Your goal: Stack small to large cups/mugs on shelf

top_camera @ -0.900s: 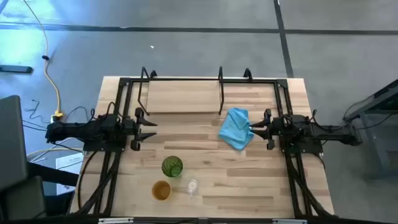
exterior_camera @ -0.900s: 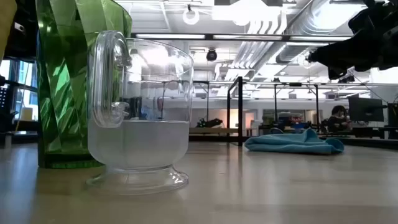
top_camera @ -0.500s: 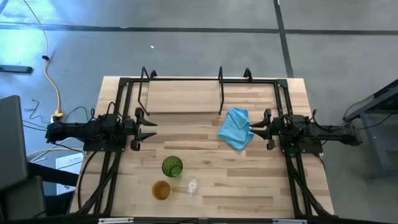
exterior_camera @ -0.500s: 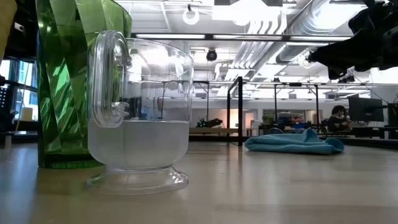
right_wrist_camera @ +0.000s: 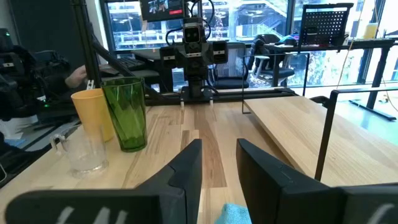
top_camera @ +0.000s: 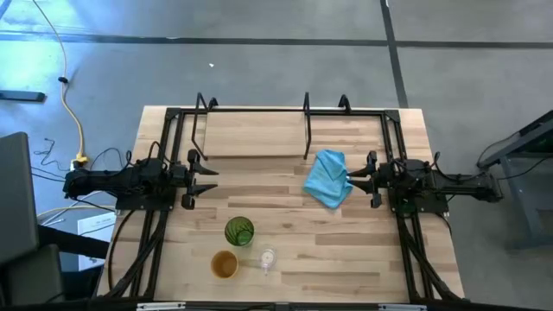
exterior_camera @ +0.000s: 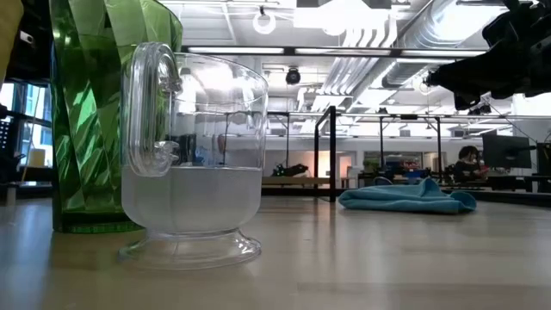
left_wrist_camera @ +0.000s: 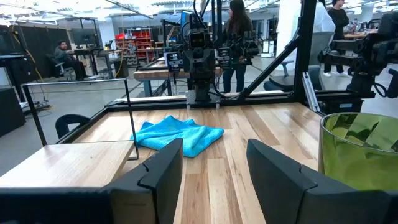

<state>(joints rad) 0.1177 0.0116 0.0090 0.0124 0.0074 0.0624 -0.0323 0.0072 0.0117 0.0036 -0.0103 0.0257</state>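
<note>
Green translucent cup (top_camera: 239,231), orange-tan cup (top_camera: 224,264) and small clear glass cup (top_camera: 267,258) all stand upright on the worktop (top_camera: 346,250), mouths up and long axes vertical, grouped close together with none on the shelf (top_camera: 255,136). The clear glass cup carries a handle, which in the low view sits on the side toward the green cup, just behind it there. No brand, label or legible writing shows on any cup. The left end effector (top_camera: 200,178) hangs above the worktop with fingers (left_wrist_camera: 163,171) spread and nothing between them; the green cup is the nearest of the three to it, lying forward and off to one side, with the other two farther beyond toward the worktop's front edge. The right end effector (top_camera: 356,180) is likewise spread and empty, its fingers (right_wrist_camera: 186,165) just beside a light blue cloth (top_camera: 328,178), and the three cups stand well apart from it across the worktop. The shelf lies toward the rear edge, between the two arms and beyond both end effectors, its black rod uprights (right_wrist_camera: 326,127) standing vertical.
</note>
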